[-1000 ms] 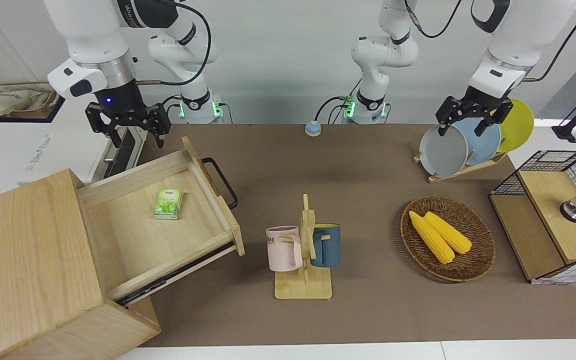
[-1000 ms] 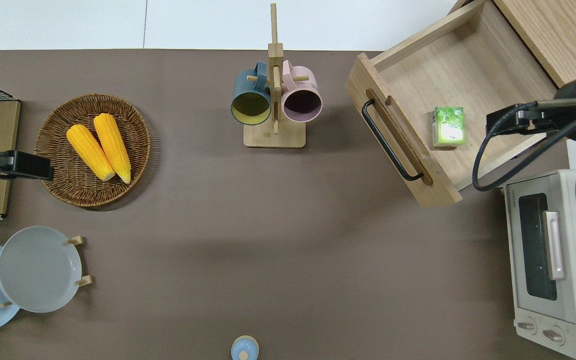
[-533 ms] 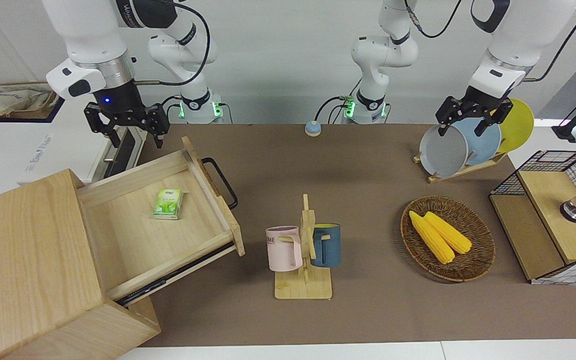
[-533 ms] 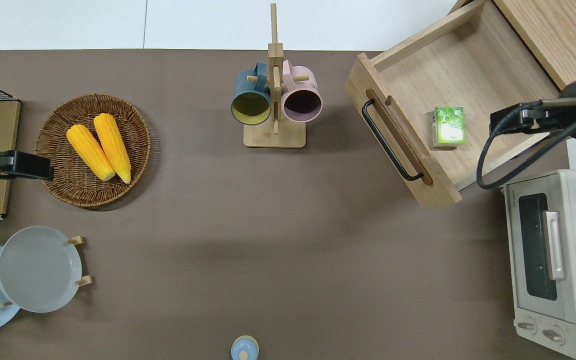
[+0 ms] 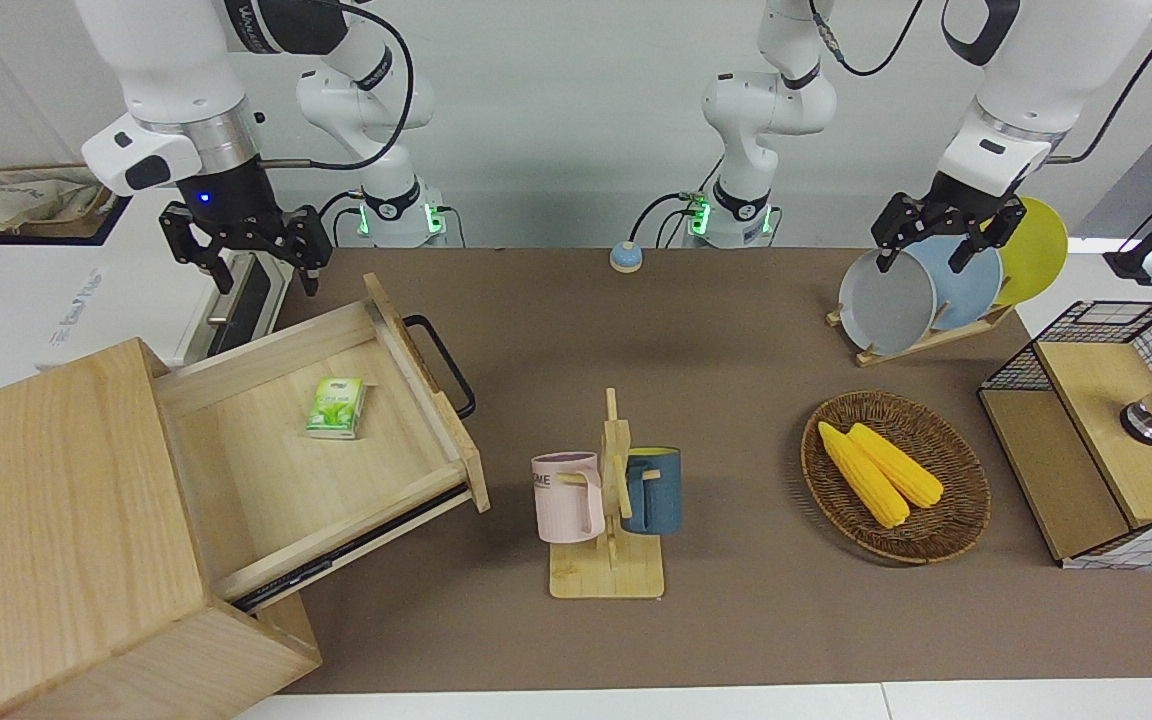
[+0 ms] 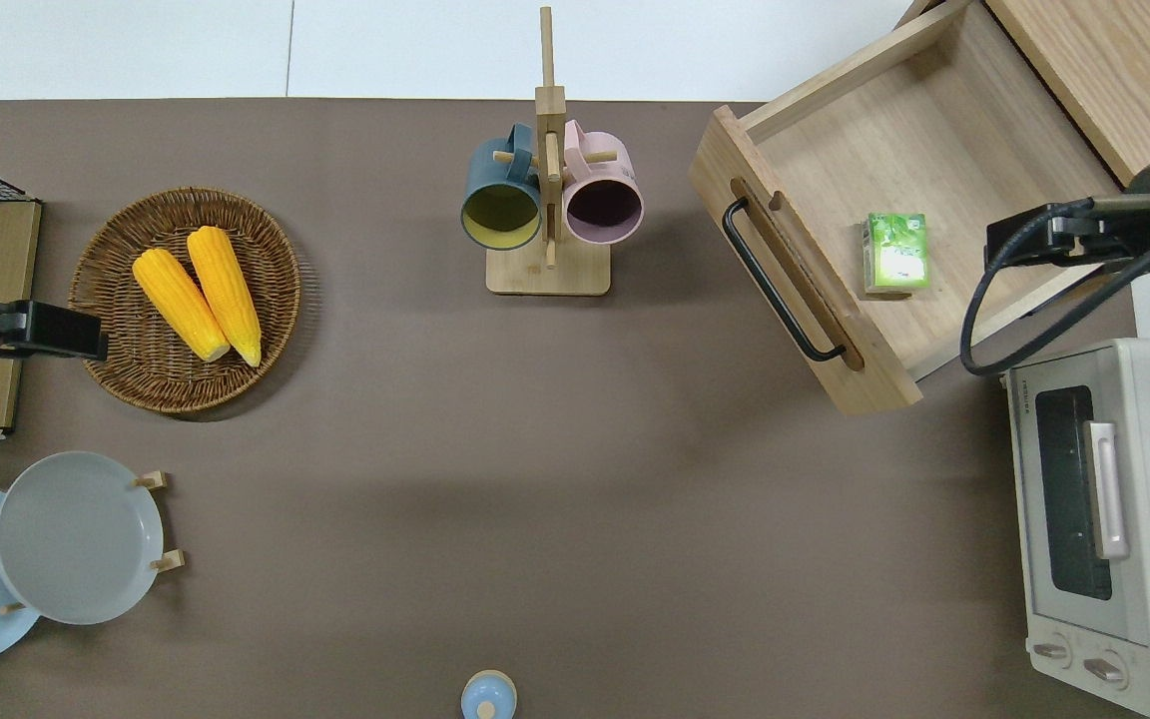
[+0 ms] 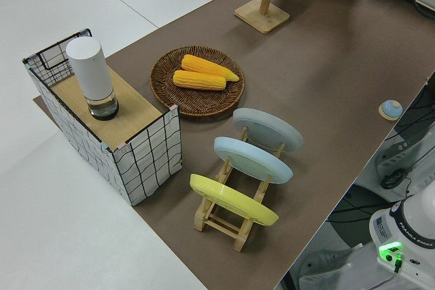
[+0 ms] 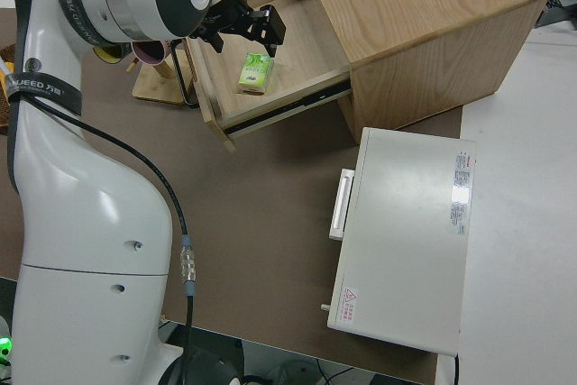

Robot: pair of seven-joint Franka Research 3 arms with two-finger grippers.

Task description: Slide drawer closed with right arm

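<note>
drawer [image 5: 336,430] standing pulled out of the wooden box [image 5: 56,540] at the right arm's end, green packet [image 5: 336,407] lying inside, right gripper [image 5: 246,262] hanging fingers spread, seemingly over the drawer's robot-side edge, left arm parked

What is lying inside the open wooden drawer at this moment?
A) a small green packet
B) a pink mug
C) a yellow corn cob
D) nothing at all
A: a small green packet lies on the floor of the pulled-out drawer, while the corn cobs are in the wicker basket and the pink mug hangs on the mug rack.
</note>
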